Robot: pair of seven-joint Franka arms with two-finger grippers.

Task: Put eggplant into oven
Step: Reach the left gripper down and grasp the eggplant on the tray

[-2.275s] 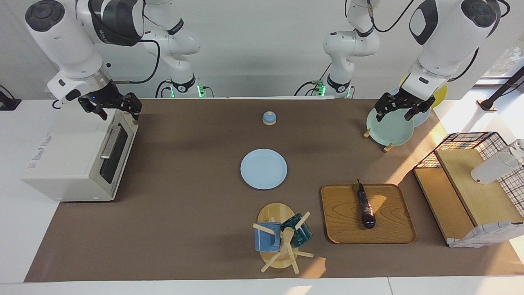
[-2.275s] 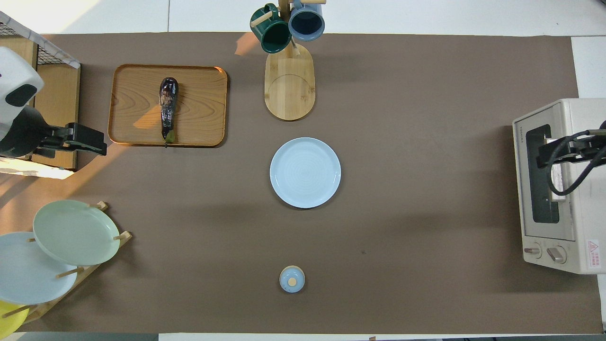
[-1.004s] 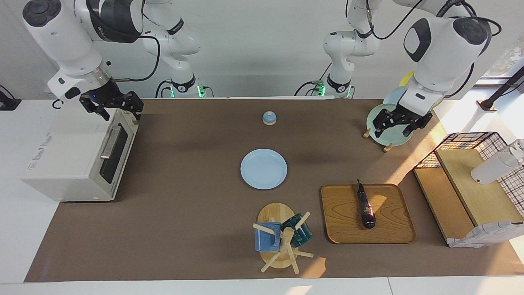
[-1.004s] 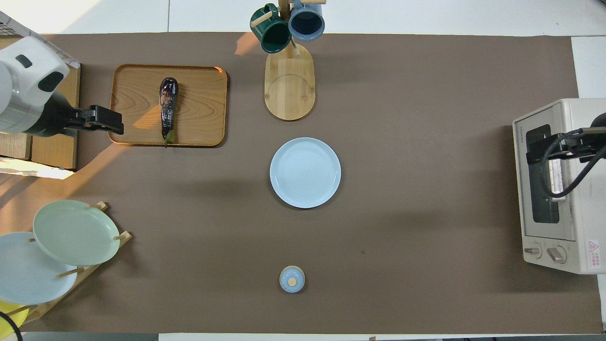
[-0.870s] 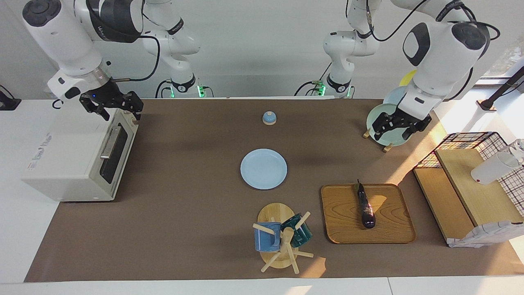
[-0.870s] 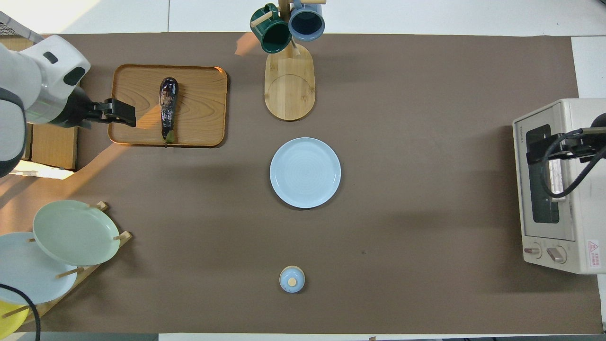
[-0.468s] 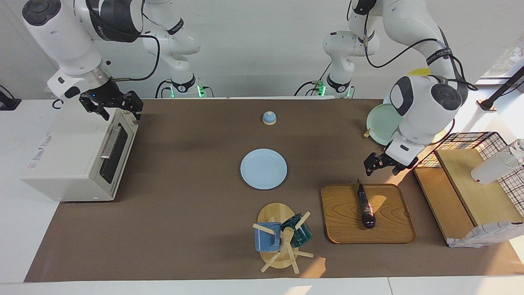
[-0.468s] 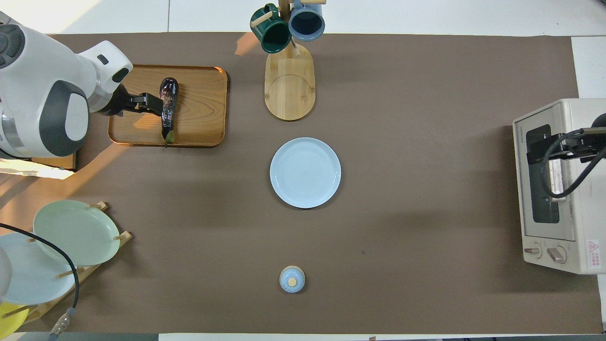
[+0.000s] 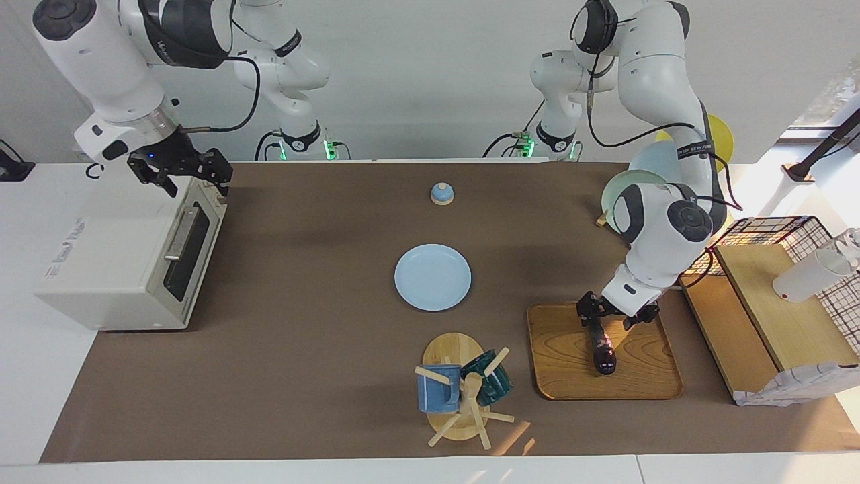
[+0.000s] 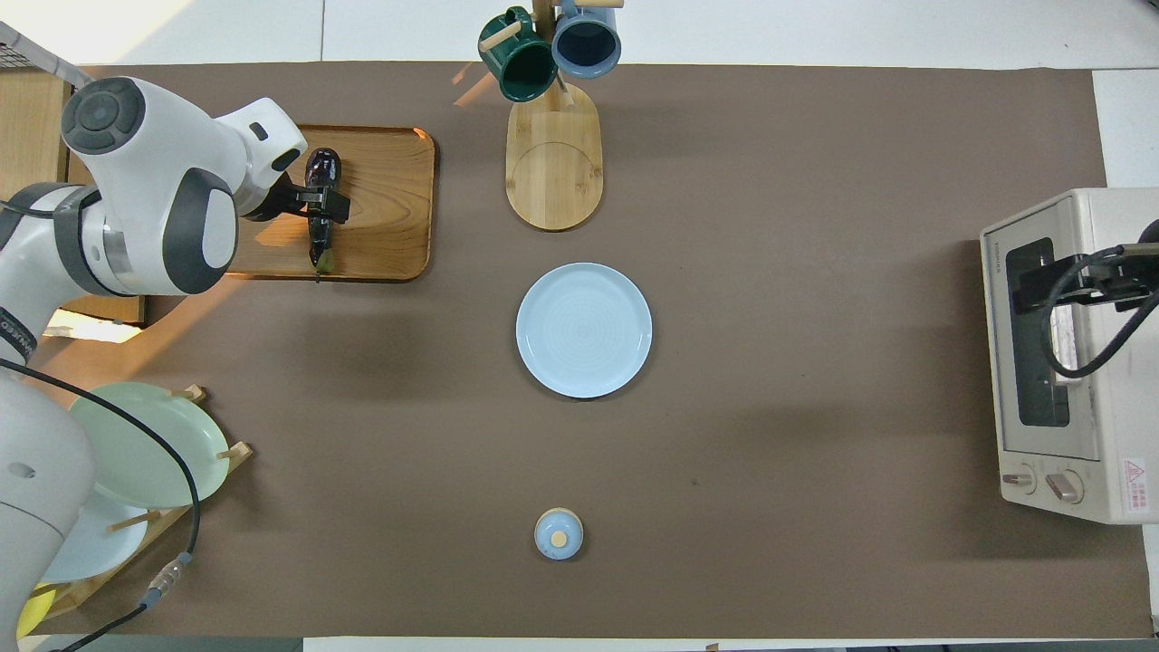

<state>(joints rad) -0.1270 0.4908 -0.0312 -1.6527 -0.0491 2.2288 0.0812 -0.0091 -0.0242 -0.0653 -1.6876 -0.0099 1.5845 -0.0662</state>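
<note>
We note the slim glossy dark-purple eggplant (image 9: 600,340) lying on the rounded wooden tray (image 9: 645,383), long axis running toward and away from the robots. Left gripper (image 9: 611,314) – jaws wide, empty – straddles its middle; right gripper (image 9: 180,173), open, waits over the closed cream-white toaster oven (image 9: 114,262).

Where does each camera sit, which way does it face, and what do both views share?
Facing view: high, across the table, looking at the robots; both arms show whole, the right gripper over the cream-white toaster oven, the left gripper open over the glossy dark purple eggplant.
Overhead view: above the robots' end, looking steeply down; the left arm and the right gripper's tip show.
Shared: eggplant, oven, the rectangular wooden tray, the round pale blue plate.
</note>
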